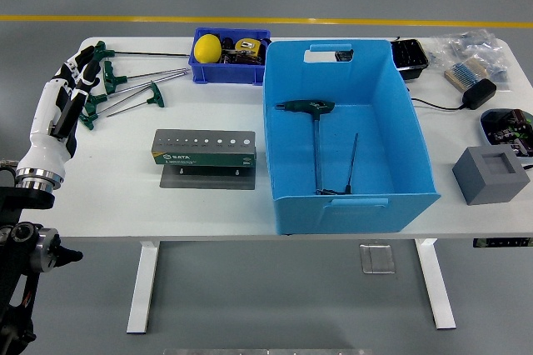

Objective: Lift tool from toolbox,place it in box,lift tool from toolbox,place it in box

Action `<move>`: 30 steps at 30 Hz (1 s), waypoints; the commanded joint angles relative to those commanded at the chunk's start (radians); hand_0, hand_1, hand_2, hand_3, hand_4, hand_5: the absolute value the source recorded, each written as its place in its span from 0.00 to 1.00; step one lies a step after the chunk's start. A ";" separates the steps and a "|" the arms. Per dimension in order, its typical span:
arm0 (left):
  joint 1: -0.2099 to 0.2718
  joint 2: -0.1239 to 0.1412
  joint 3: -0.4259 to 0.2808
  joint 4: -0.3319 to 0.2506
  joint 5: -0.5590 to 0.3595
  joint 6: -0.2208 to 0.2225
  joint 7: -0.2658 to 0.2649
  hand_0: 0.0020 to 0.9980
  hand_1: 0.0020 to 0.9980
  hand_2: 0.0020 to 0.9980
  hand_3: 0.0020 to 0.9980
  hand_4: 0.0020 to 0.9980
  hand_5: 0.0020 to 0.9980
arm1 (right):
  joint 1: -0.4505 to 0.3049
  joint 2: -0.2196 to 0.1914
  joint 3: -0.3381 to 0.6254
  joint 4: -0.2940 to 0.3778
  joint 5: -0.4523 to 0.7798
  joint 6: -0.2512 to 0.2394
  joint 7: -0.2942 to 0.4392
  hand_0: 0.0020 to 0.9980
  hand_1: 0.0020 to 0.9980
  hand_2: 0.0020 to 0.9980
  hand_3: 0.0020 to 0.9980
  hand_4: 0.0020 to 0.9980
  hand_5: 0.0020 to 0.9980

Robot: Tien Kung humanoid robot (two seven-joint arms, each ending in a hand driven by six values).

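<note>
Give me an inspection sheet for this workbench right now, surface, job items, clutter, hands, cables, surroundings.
Surface: white table, bare at the near left.
Job's things: T-handle wrenches loose at far left; two tools in the light blue box; green tool stand empty.
Clutter: small blue bin, grey block, bagged parts.
Hands: left hand open beside the wrenches; right not in view.
Cables: black lead.
Surroundings: grey floor, yellow line.

Bright, even, sharp, soft shadows
</note>
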 joint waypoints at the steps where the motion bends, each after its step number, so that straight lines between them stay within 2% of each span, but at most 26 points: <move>1: 0.001 -0.001 0.001 0.000 -0.005 0.000 0.000 0.87 0.91 0.97 0.92 1.00 0.90 | 0.000 0.000 0.001 0.000 0.000 0.000 0.000 0.60 0.52 0.61 0.69 0.90 0.96; 30: -0.003 -0.010 -0.009 0.007 -0.032 0.006 -0.008 0.87 0.91 0.96 0.92 1.00 0.92 | 0.009 -0.001 0.028 0.000 -0.013 0.002 -0.001 0.60 0.52 0.61 0.69 0.90 0.96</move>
